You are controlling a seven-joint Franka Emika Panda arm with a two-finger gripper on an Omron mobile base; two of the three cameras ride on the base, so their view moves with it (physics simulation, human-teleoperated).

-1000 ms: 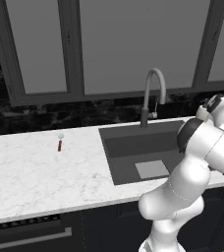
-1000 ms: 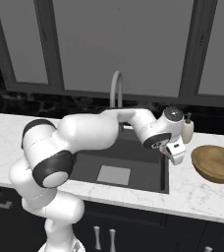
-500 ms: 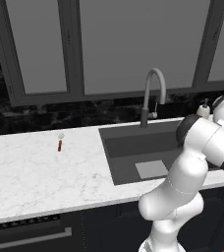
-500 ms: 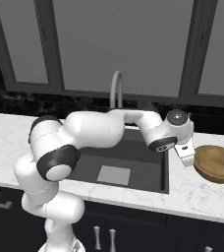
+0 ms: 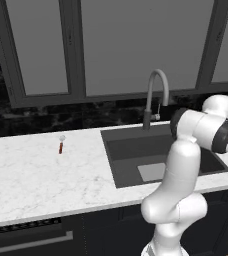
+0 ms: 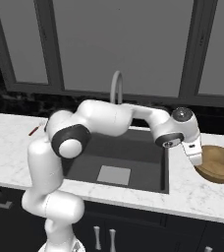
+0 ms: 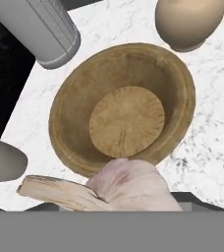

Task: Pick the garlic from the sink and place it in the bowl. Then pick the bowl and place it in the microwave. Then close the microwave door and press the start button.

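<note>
garlic [image 7: 128,184] carried from over the sink [image 6: 119,167] to the bowl [image 7: 124,106]; release not yet done.
over the last second your arm swung right, and the gripper [image 6: 195,153], clamped on the bulb, now hangs above the bowl's near rim. you look set to let go. watch the grey cylinder [image 7: 47,29] and tan egg-shaped object [image 7: 190,19] just beside the bowl; red-handled utensil [image 5: 61,145] lies well apart.

— Any lettering I should log from my feeds?

— None that I can read. The bowl [image 7: 123,108] at the centre of my hand view is bare wood grain, and the marble counter [image 5: 41,175] at the lower left of my left base view carries no label or number.
</note>
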